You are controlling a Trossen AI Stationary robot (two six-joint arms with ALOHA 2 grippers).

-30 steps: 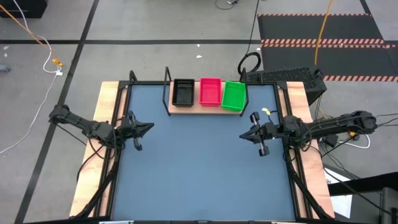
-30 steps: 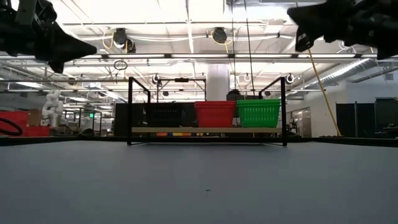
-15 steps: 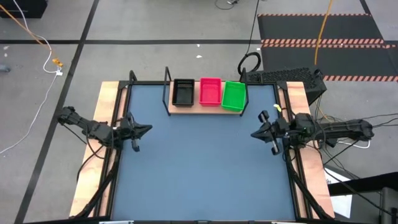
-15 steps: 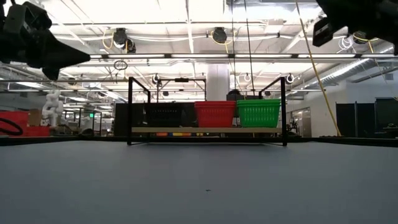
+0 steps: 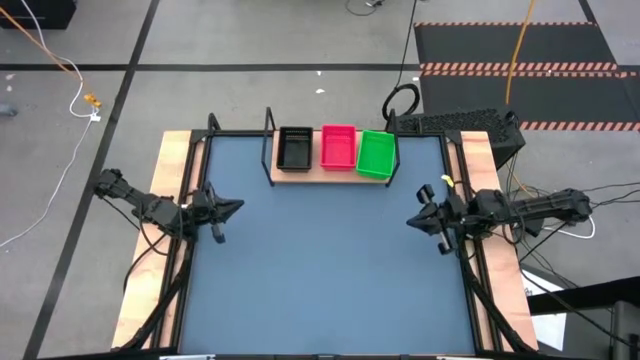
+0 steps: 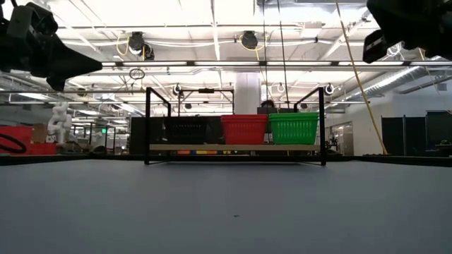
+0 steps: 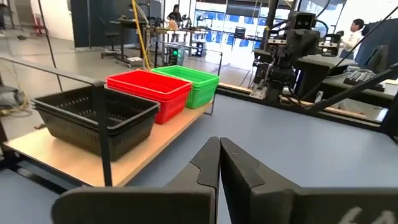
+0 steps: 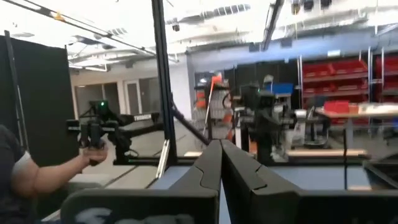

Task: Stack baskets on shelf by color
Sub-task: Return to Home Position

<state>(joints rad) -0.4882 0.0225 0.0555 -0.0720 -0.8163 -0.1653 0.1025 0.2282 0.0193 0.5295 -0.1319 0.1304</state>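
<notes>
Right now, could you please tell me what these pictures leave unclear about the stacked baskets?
- Count per stack: in the high view the top black basket, pink-red basket and green basket cover whatever sits beneath.
- Low view: nested walls hide the layers, and the black stack merges with the dark background.

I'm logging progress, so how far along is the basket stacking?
Done, it seems: black stack, red stack and green stack stand side by side on the shelf. In hand: nothing; left gripper and right gripper are shut and empty at the table's sides. Left: probably just parking the arms.
</notes>
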